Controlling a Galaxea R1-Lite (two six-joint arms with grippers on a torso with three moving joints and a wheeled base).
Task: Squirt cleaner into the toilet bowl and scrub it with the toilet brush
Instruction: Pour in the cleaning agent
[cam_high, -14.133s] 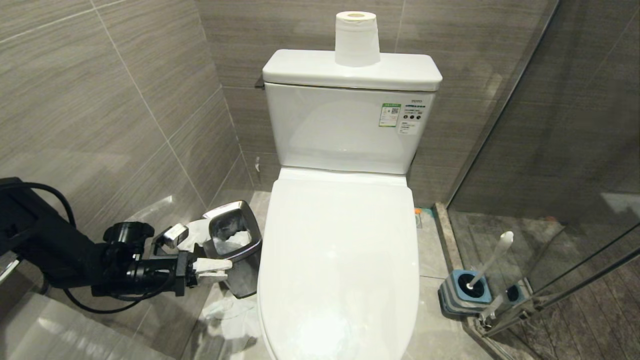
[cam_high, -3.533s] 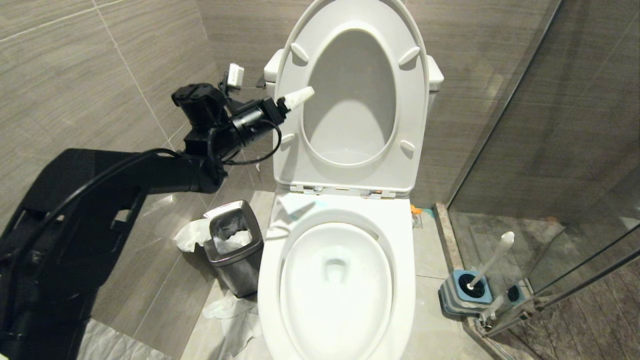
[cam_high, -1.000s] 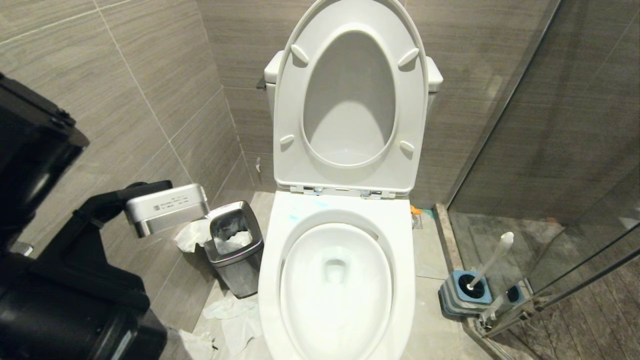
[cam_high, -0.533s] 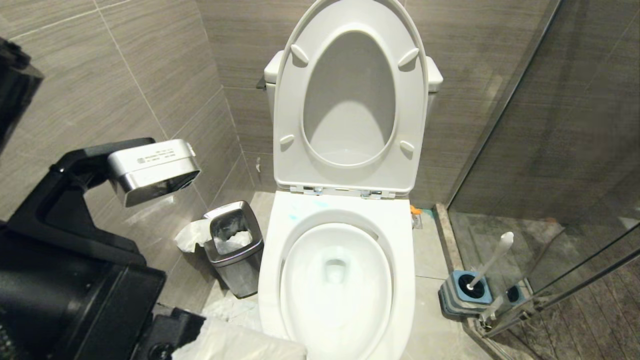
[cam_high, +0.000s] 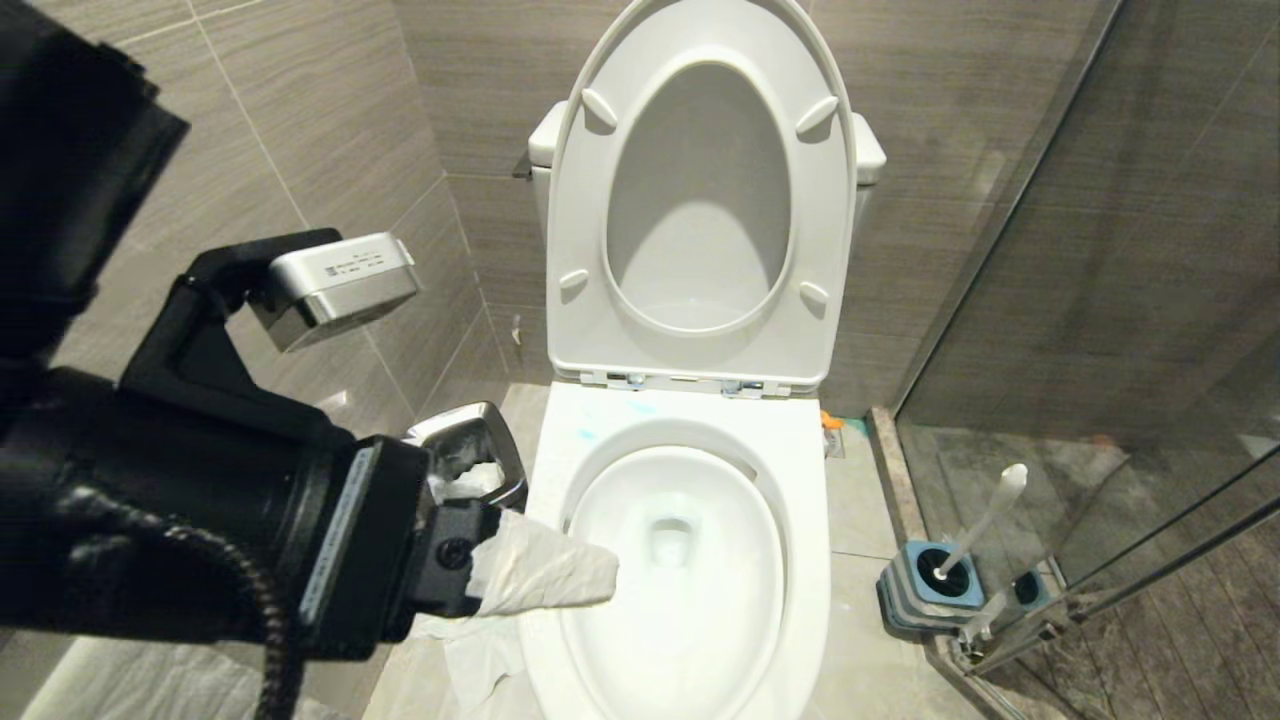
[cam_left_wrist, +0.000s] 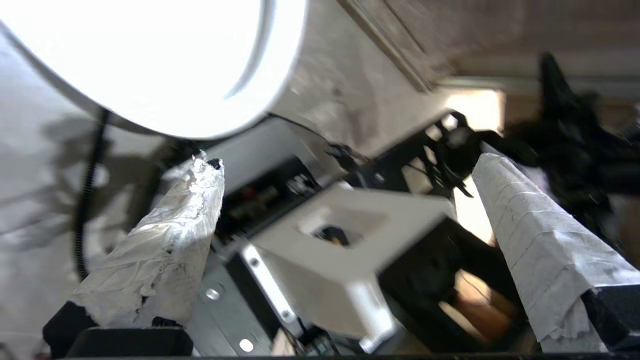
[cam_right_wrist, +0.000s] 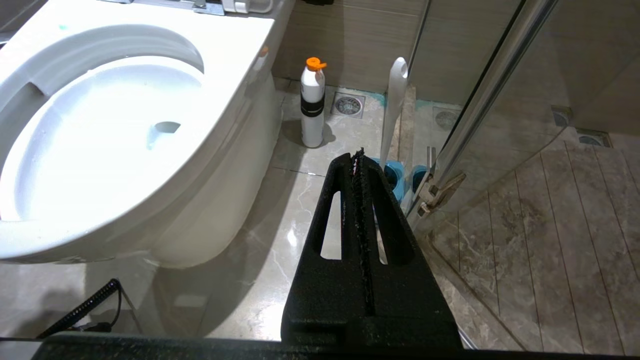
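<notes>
Large glossy white ceramic toilet bowl (cam_high: 690, 600): centre of head view, white plastic seat and lid (cam_high: 700, 200) raised upright against the cistern, chrome hinges at their foot; faint turquoise-blue cleaner smears (cam_high: 585, 435) on the flat rim near the hinges.

Grey stone-look wall tiles (cam_high: 330, 120): behind and to the left of the bowl.

Glass shower partition (cam_high: 1100, 300): to the right of the bowl.

Left gripper (cam_left_wrist: 345, 200): low at the bowl's left front edge, paper-wrapped fingers (cam_left_wrist: 165, 240) spread wide apart, nothing between them.

Right gripper (cam_right_wrist: 358, 165): black, jaws pressed together, empty, hanging low above the floor between bowl and glass.

Small square steel bin (cam_high: 470, 450): on the floor left of the bowl, partly hidden by the left arm, white paper inside.

Toilet brush (cam_high: 985, 520): long slim white plastic handle leaning in a square blue-and-grey striped base, on the floor right of the bowl, against the glass frame.

White cleaner bottle with orange cap and black band (cam_right_wrist: 313, 102): upright on the floor beside the bowl's right flank, near the brush.
</notes>
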